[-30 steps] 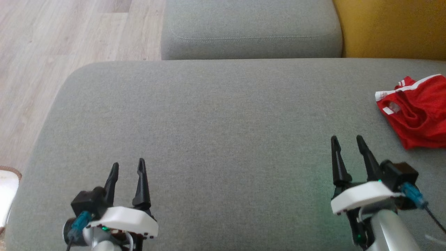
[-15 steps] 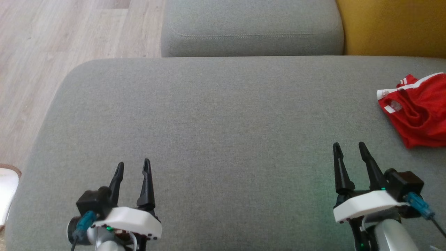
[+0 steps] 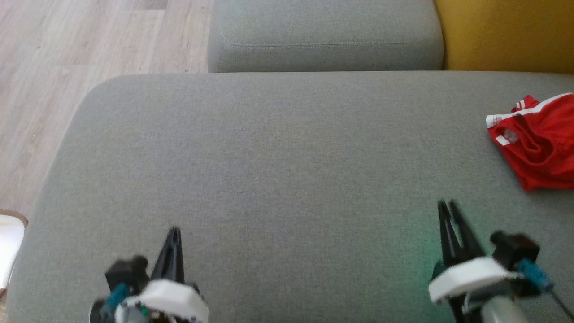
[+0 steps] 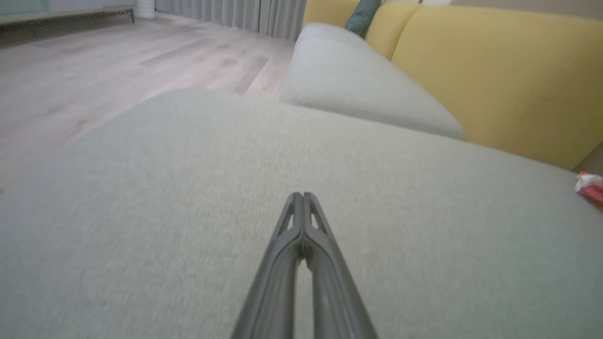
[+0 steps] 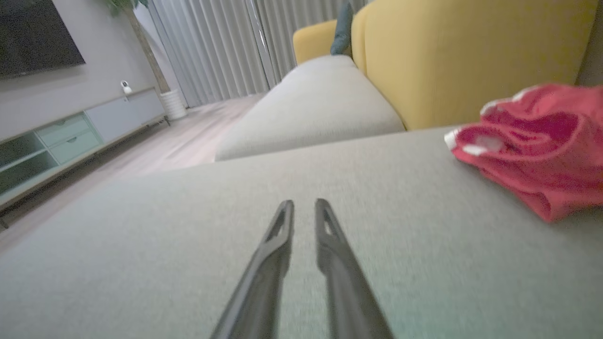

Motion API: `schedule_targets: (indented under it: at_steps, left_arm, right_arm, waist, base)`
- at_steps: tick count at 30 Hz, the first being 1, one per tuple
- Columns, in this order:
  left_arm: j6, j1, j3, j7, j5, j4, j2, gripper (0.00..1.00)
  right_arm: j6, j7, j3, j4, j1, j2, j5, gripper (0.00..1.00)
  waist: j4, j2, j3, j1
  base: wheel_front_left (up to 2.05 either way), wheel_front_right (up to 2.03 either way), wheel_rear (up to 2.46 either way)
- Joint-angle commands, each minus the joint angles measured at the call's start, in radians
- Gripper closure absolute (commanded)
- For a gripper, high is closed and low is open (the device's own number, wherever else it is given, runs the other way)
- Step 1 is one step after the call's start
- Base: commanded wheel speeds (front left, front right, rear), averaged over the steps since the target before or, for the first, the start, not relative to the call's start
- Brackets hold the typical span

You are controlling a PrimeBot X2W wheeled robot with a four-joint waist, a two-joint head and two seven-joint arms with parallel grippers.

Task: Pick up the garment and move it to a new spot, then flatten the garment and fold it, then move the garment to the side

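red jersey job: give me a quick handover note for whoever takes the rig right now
Left gripper: shut, empty, over the grey fabric seat cushion.
Right gripper: jaws a narrow gap apart, empty, over the same cushion.
Bright red mesh jersey with white stripe trim: folded at the cushion's right side, ahead and to the right of the right gripper, set aside.
Done: jersey picked up and moved, flattened, folded, set aside.
Left: just bring the empty arms back to rest.
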Motion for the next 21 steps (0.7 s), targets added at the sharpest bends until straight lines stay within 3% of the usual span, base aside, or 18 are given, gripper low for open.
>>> schedule_targets:
  at_steps: [1,21]
  left_arm:
    - [0.0,0.0,0.0,0.0,-0.002,0.0,0.0,1.0]
    - [-0.032,-0.012,0.046,0.051,-0.204,0.009,0.003,1.0]
  right_arm:
    - [0.0,0.001,0.0,0.0,0.0,0.0,0.002,1.0]
    - [0.001,0.048,-0.024,-0.002,-0.001,0.0,0.212,1.0]
  waist:
    - [0.0,0.0,0.0,0.0001]
    - [-0.009,0.0,0.005,0.0001]
  base:
    - [0.0,0.0,0.0]
    - [0.0,0.0,0.0]
